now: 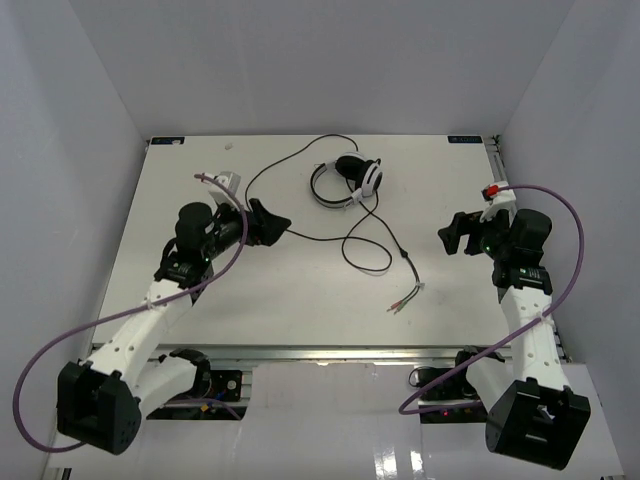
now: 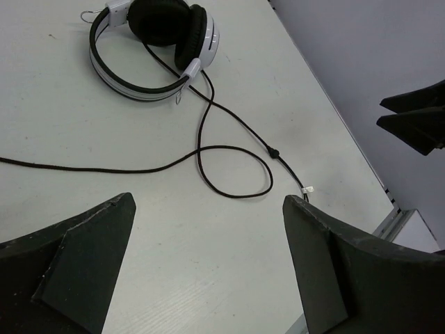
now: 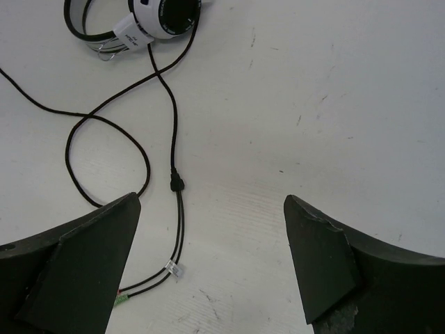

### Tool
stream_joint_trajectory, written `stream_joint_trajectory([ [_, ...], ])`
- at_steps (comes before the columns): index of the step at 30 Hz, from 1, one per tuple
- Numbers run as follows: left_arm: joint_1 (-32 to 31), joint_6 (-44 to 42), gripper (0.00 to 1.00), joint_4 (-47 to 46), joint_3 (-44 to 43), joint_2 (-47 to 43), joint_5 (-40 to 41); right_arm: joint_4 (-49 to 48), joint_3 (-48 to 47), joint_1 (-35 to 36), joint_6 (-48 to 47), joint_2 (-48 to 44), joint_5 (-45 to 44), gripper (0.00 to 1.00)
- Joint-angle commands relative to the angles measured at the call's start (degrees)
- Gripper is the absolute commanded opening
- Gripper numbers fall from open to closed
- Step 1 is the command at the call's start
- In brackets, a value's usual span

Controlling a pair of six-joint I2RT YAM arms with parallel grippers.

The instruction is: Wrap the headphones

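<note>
The headphones (image 1: 348, 180) lie on the white table near the back centre, white with black earcups; they also show in the left wrist view (image 2: 156, 42) and the right wrist view (image 3: 149, 17). Their thin black cord (image 1: 365, 245) loops forward and ends in red and green plugs (image 1: 400, 305), seen too in the right wrist view (image 3: 122, 298). My left gripper (image 1: 272, 222) is open and empty, left of the headphones. My right gripper (image 1: 452, 235) is open and empty, right of the cord.
The white table (image 1: 300, 300) has a metal rail along its near edge. White walls close it in at the back and both sides. Purple cables hang from both arms.
</note>
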State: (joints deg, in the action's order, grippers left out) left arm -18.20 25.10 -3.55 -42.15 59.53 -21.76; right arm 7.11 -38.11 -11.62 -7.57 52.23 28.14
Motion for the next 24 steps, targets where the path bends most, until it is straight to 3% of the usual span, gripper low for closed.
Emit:
stream_joint_trajectory([
  [1,1.0,0.9,0.98,-5.3,3.3,-1.6,-2.4,-1.5,-2.2,-0.2,1.3,1.1,7.5,0.90],
  [2,1.0,1.5,0.98,-4.0,2.1,-0.1,-3.2,-1.4,-2.5,-0.2,-0.6,1.9,12.3,0.90],
  [3,1.0,1.9,0.98,-1.7,-0.9,4.0,-3.9,0.5,-3.2,-0.2,-11.0,2.5,23.8,0.90],
  [5,0.9,4.1,0.98,2.1,-6.8,13.3,-6.5,11.4,-6.1,0.7,-26.5,5.6,35.0,0.90],
  [7,1.0,6.6,0.98,6.5,-13.1,20.9,-7.3,11.7,-6.7,1.7,-26.8,8.9,37.8,0.90],
  [11,0.2,9.2,0.98,13.9,-27.0,36.1,-6.2,6.8,-4.6,3.0,-23.7,10.5,33.0,0.90],
  [15,-3.6,8.5,0.98,28.1,-44.0,49.5,5.4,3.5,-2.8,3.3,-21.7,11.0,27.2,0.90],
  [16,-4.4,8.9,0.97,32.1,-51.8,55.2,7.7,3.3,-2.6,3.3,-21.4,11.0,26.8,0.90],
  [19,-6.5,10.7,0.86,44.3,-66.7,65.6,16.2,2.8,-2.1,3.3,-21.0,11.2,27.3,0.90],
  [21,-7.4,12.1,0.78,47.4,-76.5,72.4,19.4,2.8,-2.1,3.4,-20.9,11.5,27.8,0.90],
  [24,-7.8,14.8,0.74,51.4,-82.9,77.1,24.2,3.5,-2.6,3.3,-21.3,11.4,27.6,0.90],
])
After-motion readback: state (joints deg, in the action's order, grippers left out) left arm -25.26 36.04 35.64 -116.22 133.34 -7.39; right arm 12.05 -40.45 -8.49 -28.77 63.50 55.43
